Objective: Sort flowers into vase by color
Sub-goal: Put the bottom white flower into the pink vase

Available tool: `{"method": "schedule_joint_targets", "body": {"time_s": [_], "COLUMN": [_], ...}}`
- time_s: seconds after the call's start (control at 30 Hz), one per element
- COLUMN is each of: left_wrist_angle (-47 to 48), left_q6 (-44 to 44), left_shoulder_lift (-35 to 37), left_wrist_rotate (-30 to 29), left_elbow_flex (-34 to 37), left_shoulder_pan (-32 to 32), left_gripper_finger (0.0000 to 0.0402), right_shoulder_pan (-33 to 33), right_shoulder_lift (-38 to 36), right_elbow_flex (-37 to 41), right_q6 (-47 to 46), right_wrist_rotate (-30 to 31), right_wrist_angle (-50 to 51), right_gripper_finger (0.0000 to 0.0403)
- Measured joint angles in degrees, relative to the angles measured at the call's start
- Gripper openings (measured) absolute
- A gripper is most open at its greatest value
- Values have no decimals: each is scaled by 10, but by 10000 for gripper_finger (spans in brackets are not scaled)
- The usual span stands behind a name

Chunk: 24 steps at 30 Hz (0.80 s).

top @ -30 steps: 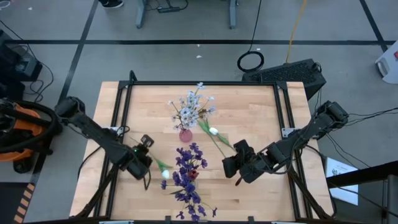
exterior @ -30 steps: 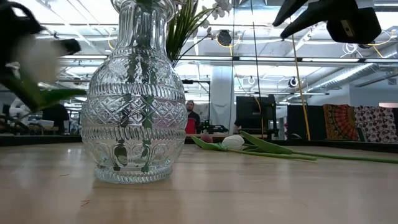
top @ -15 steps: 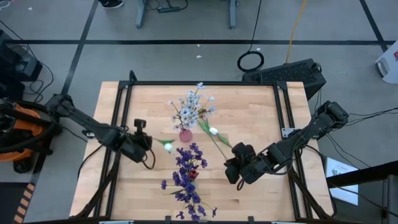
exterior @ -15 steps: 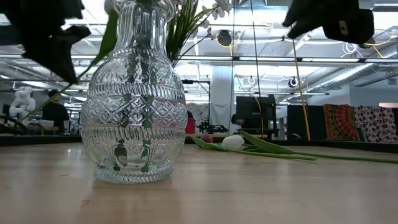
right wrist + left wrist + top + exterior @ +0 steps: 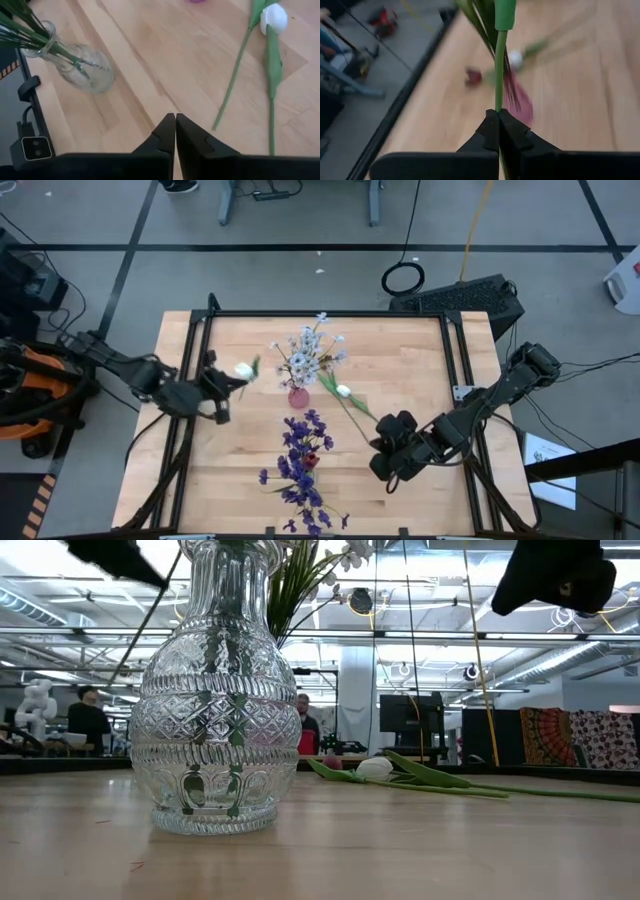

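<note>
My left gripper (image 5: 222,383), raised over the table's left part, is shut on a white tulip (image 5: 243,370) with a green stem. A second white tulip (image 5: 343,391) lies flat on the table, also clear in the low view (image 5: 375,768). A small pink vase (image 5: 298,396) holds pale lavender-white flowers (image 5: 310,352). A clear cut-glass vase (image 5: 215,690) holds dark purple flowers (image 5: 300,465). My right gripper (image 5: 380,468) hovers shut and empty over the table's right part, near that lying tulip's stem end (image 5: 220,120). My left gripper pinches the tulip's green stem (image 5: 497,102) between its two fingertips. The stem runs on ahead of the fingers to the bud, which points upward. The flower is lifted clear of the table, and its lower stem (image 5: 145,620) slants down below the gripper.
A black frame (image 5: 190,380) rims the wooden table top. Bare wood lies between the two vases and the left edge, and along the near edge on the right. A small dark red thing (image 5: 311,461) shows beside the purple flowers. People and equipment stand in the room beyond.
My left gripper has risen and gone toward the far edge, rolling as it went. It has carried the white tulip from beside the purple flowers up clear of the table. My right gripper has rolled and shut its fingers on nothing, staying in place.
</note>
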<state>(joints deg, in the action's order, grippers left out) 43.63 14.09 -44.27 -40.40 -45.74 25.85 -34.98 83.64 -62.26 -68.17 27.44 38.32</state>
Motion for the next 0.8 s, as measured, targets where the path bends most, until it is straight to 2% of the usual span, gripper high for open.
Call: {"method": "schedule_joint_targets", "body": {"time_s": [0.2,0.4,0.5,0.7,0.8], "left_wrist_angle": [-105,-138,-182,-391,-501], "left_q6": [-71,-107,-121,-210,-225], "left_shoulder_lift": [84,138,143,143,145], "left_wrist_rotate": [-30,-31,-31,-18,-10], "left_elbow_flex": [0,1,24,119,170], "left_shoulder_pan": [0,0,0,-4,-25], "left_gripper_finger": [0,0,0,0,0], "right_shoulder_pan": [1,1,4,8,15], "right_shoulder_lift": [0,0,0,0,0], "right_elbow_flex": [33,119,146,154,154], "right_q6": [-23,-8,-1,-4,-5], "right_wrist_rotate": [37,45,40,42,42], "right_wrist_angle": [-51,-239,-291,-291,-298], "right_gripper_finger": [2,1,1,1,1]}}
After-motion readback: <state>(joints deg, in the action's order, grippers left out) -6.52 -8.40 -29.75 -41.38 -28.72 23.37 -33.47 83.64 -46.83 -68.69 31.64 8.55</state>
